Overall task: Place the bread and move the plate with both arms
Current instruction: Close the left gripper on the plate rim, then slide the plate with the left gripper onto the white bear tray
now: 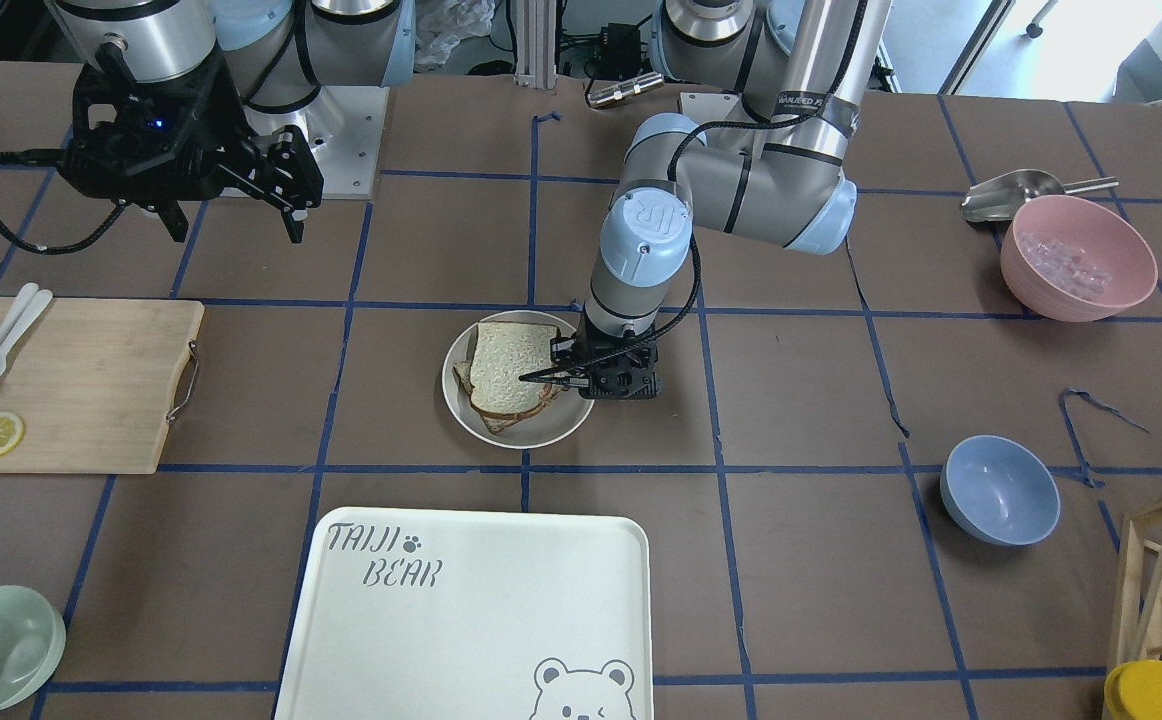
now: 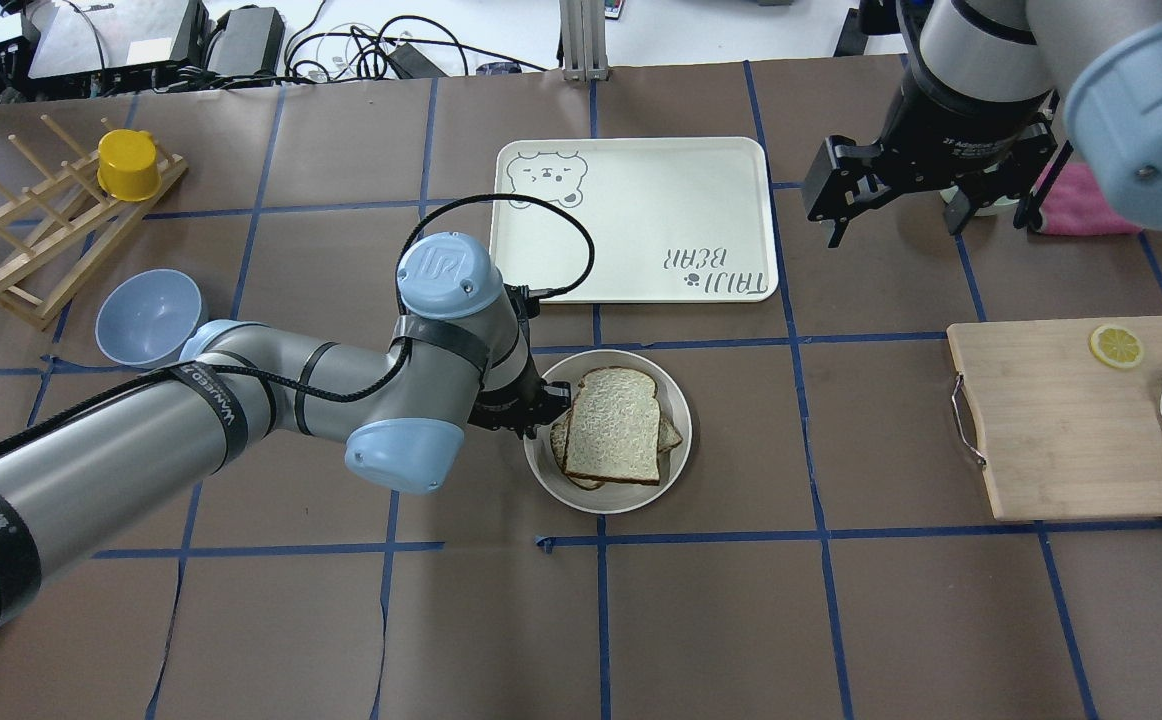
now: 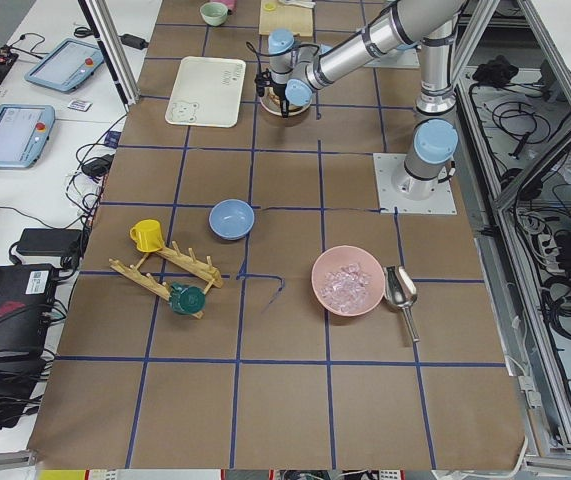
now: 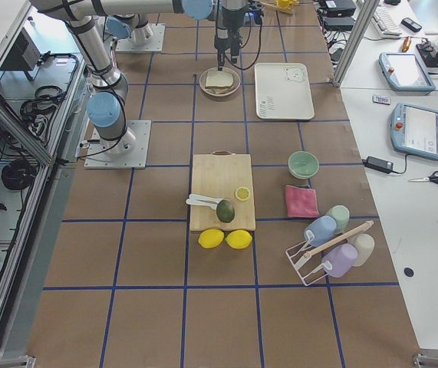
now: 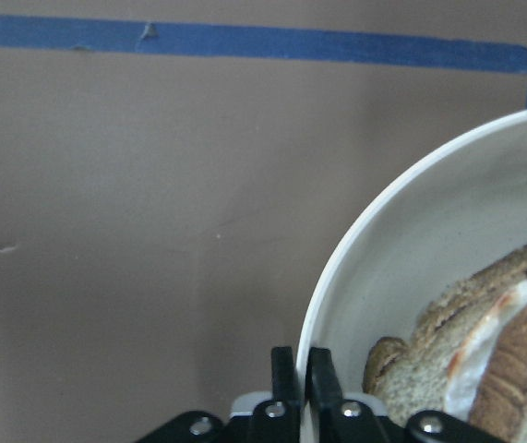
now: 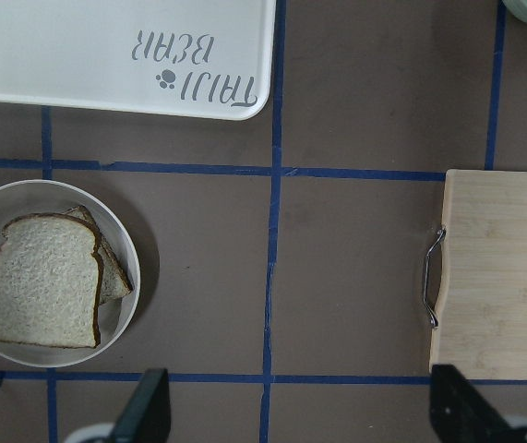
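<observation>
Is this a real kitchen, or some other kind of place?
Probably a robot lab, dressed up like a kitchen. Robot arms stand at a table gridded with blue tape, control tablets sit alongside, and bread on a plate looks like practice food.

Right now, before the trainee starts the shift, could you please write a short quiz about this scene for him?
1. True or false: the plate already stands on the tray.
2. Choose one. What does the left end effector grip? A: the plate's rim. B: the tray. C: nothing.
3. Fill the gap: the right end effector hangs above the table, away from the plate, with its fingers ____ (open or shut).

Key: 1 false; 2 A; 3 open.
</observation>
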